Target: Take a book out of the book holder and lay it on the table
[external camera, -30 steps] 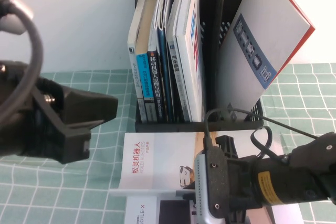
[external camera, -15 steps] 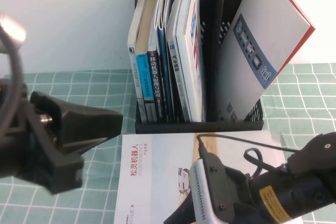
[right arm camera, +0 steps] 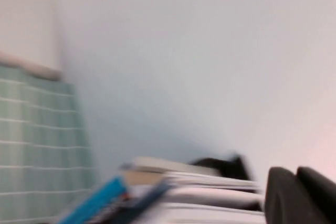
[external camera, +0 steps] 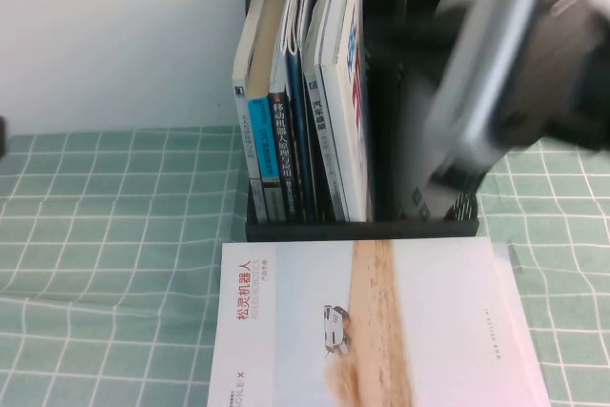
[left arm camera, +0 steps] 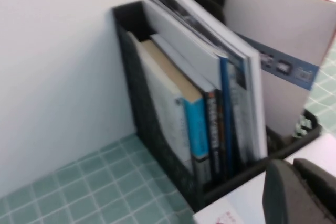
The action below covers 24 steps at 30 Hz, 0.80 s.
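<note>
The book (external camera: 381, 321) lies flat on the surface (external camera: 105, 264) before the book holder (external camera: 362, 228); placement looks done. My right tool (right arm camera: 302, 195), clenched and empty, is raised; left tool (left arm camera: 302, 192), state unclear, also raised. Next: park both.

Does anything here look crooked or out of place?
Only the grey book in the holder: it leans alone in its compartment. The white book lies flat on the table.

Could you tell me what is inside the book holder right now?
The book holder has upright books packed in its left compartment. The right compartment holds a leaning grey book, mostly hidden in the high view by the blurred right arm.
</note>
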{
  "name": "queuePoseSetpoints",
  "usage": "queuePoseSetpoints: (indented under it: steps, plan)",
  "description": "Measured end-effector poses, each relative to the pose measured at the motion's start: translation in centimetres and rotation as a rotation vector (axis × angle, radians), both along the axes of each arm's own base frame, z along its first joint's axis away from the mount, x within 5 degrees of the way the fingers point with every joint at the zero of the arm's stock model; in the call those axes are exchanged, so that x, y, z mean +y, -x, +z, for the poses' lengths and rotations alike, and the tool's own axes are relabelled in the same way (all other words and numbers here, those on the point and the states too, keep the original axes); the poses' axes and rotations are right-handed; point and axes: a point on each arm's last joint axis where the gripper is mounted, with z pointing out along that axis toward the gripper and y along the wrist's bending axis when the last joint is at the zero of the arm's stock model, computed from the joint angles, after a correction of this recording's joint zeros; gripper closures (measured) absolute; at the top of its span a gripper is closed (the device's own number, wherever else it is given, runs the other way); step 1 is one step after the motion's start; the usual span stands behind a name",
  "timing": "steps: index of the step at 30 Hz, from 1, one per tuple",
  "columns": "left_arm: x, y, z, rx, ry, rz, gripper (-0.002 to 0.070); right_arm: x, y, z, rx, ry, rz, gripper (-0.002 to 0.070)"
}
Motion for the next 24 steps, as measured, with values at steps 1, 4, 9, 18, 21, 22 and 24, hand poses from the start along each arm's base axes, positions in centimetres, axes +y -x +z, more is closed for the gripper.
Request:
queuePoseSetpoints:
  steps: [1, 4, 9, 18, 21, 22, 24]
  plan:
    - [0.4, 0.3, 0.1, -0.014, -0.005, 0.017, 0.0676, -1.1, 0.3, 1.5, -0.059, -0.026, -0.068, 0.0652]
    - [1.2, 1.4, -0.1, -0.032, 0.022, 0.042, 0.0676, -4.8, 1.1, 4.4, -0.183, -0.093, -0.319, 0.0669]
    - [2.0, 2.8, -3.3, -0.031, 0.047, 0.051, 0.0676, -11.8, 3.0, 5.0, -0.114, -0.062, -0.806, 0.0676]
    - [2.2, 3.4, -12.3, -0.035, 0.187, 0.073, 0.0676, -17.2, 9.5, 1.9, 0.371, 0.171, -0.88, 0.0678]
    - [2.2, 3.4, -15.4, -0.076, 0.208, 0.064, 0.0676, -18.9, 13.2, 2.4, 0.413, 0.017, -0.749, 0.0678]
    - [2.1, 3.4, -16.3, -0.095, 0.219, 0.06, 0.0676, -19.5, 14.5, 2.5, 0.412, -0.037, -0.704, 0.0678]
    - [2.1, 3.3, -17.7, -0.141, 0.22, 0.049, 0.0676, -20.6, 16.5, 2.0, 0.405, -0.124, -0.629, 0.0678]
